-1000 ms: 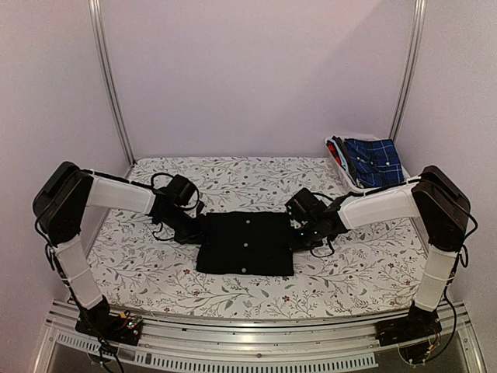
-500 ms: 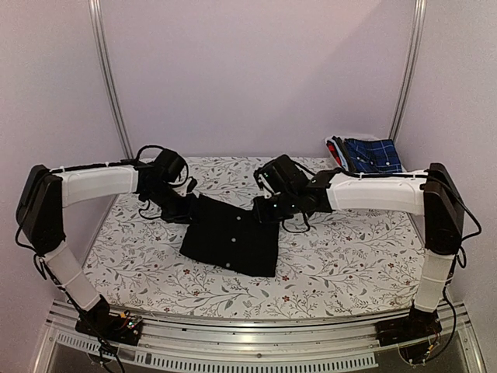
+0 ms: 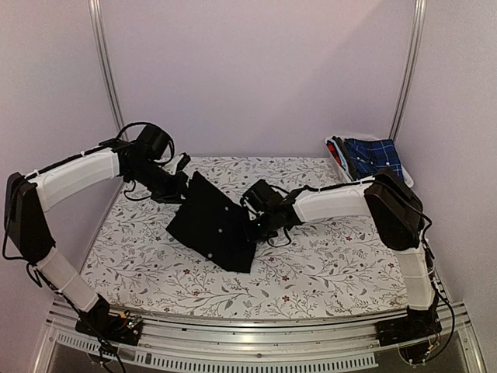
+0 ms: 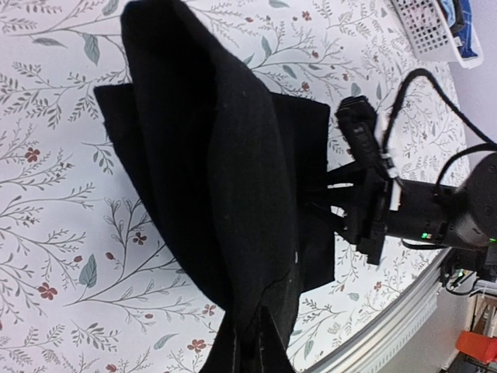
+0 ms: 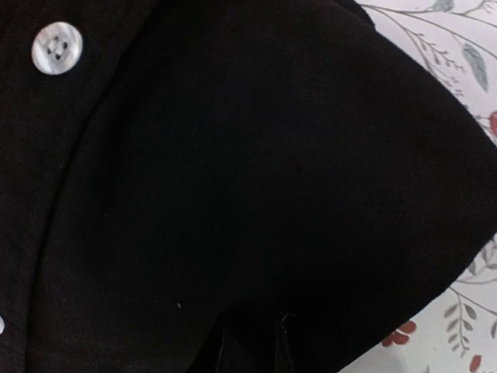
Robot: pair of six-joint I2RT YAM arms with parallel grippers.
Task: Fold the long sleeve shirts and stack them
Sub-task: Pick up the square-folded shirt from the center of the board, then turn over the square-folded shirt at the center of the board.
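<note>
**Folded black shirt [image 3: 211, 229] gripped at two edges**

Top view: askew on the floral desk [image 3: 334, 264], left of middle. Left end effector [image 3: 183, 180] clamped on the left edge, that edge raised off the desk. Right end effector [image 3: 250, 223] clamped on the right edge. White basket [image 3: 345, 183] in the far right corner.

Left wrist: cloth bunched and hanging from the pinch at the bottom of the frame, lower layers flat on the desk, right end effector at the right edge.

Right wrist: black cloth across nearly the whole frame, pale button [image 5: 57, 48] upper left, fabric drawn into closed jaws at the bottom
</note>
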